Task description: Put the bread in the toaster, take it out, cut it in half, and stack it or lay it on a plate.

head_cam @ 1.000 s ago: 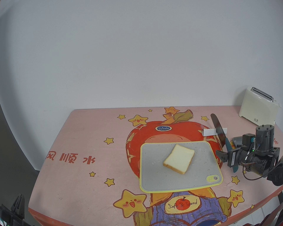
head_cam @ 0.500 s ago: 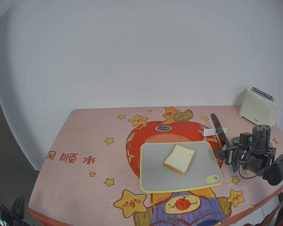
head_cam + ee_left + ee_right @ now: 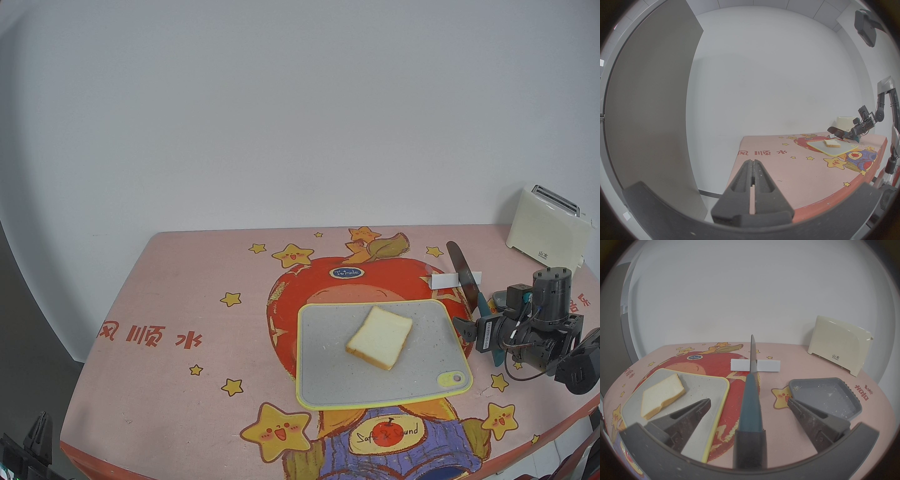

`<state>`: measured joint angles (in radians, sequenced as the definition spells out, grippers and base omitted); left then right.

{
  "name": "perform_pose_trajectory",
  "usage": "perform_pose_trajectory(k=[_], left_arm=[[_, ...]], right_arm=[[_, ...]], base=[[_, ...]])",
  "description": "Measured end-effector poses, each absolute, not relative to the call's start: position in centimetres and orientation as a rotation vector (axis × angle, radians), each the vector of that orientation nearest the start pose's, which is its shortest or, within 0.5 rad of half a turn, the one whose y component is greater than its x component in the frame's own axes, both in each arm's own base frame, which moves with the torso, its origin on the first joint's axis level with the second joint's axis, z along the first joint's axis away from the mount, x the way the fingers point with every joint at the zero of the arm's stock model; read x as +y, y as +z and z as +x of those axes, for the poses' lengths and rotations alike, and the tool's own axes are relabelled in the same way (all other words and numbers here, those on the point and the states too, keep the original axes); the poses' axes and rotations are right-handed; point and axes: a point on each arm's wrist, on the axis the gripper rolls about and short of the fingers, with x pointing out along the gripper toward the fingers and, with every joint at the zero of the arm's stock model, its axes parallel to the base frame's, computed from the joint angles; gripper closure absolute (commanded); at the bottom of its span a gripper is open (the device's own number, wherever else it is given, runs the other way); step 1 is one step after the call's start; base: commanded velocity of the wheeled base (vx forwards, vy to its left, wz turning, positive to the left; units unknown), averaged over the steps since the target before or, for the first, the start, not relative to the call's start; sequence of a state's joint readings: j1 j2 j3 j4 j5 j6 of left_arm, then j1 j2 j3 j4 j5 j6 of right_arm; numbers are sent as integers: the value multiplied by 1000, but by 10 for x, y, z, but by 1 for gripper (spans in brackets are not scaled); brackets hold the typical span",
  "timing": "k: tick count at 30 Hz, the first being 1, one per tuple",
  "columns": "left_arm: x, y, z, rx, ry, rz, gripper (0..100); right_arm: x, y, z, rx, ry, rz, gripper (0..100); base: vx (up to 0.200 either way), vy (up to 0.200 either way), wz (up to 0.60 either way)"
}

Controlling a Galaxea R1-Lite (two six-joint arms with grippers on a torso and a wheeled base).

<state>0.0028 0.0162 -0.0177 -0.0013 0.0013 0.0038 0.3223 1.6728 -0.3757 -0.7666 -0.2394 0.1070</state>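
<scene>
A slice of white bread (image 3: 379, 337) lies flat on the grey, yellow-rimmed cutting board (image 3: 325, 375) at the table's middle. To the board's right a knife (image 3: 465, 278) with a teal handle (image 3: 750, 402) rests with its blade across a small white stand (image 3: 768, 365). My right gripper (image 3: 748, 401) is open, low over the table, with one finger on each side of the handle and apart from it. The cream toaster (image 3: 550, 234) stands at the far right corner. My left gripper (image 3: 753, 187) is shut on nothing, off the table's left side.
A grey square plate (image 3: 826, 396) sits on the table just right of the knife, between it and the toaster (image 3: 839, 344). The table's left half is bare tablecloth. The table's right edge runs close behind my right arm.
My right gripper has crept a little to the left along the knife handle, still open. Bread, board and knife have not moved.
</scene>
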Motion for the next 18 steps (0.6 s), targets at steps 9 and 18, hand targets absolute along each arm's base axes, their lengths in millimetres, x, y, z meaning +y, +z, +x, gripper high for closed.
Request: perform_pose_trajectory(k=[9, 18], left_arm=[[0, 81, -23, -3, 4, 4, 100], [0, 81, -23, -3, 4, 4, 100]], right_arm=[[70, 98, 227, 517, 54, -52, 0], [70, 99, 227, 513, 50, -52, 100]], base=[[0, 0, 0], [0, 0, 0]])
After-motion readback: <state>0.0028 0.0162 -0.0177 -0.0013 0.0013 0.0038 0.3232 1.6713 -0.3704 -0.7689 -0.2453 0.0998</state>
